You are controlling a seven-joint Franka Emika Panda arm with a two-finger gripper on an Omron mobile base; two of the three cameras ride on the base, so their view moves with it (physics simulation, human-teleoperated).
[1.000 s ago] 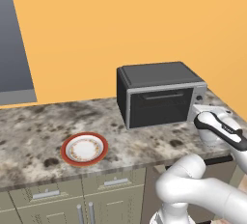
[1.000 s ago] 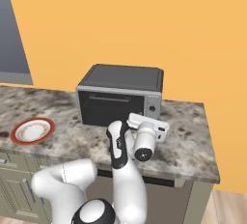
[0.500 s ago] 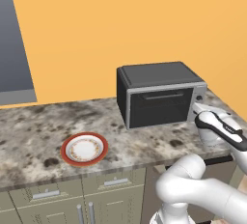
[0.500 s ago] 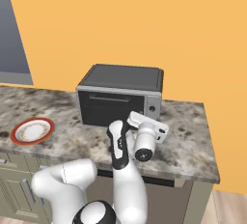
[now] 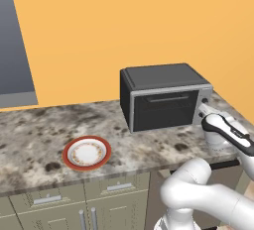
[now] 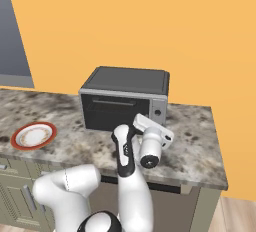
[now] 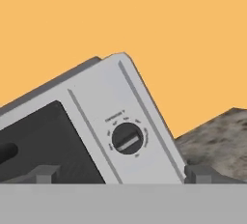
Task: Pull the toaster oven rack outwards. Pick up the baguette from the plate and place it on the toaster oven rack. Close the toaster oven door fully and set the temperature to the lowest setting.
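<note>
now pincer (image 7: pixel 120 174) spread wide, facing toaster oven (image 7: pixel 91 131) knob (image 7: pixel 127 138).

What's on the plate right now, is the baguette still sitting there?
Nothing lies on the plate: its white centre and patterned ring are bare in both base views. The toaster oven door is shut, and its dark glass hides whatever is inside the toaster oven.

One toaster oven (image 5: pixel 163 97), one plate (image 5: pixel 87 152), two knobs (image 7: pixel 127 138), one counter (image 5: pixel 30 135).
</note>
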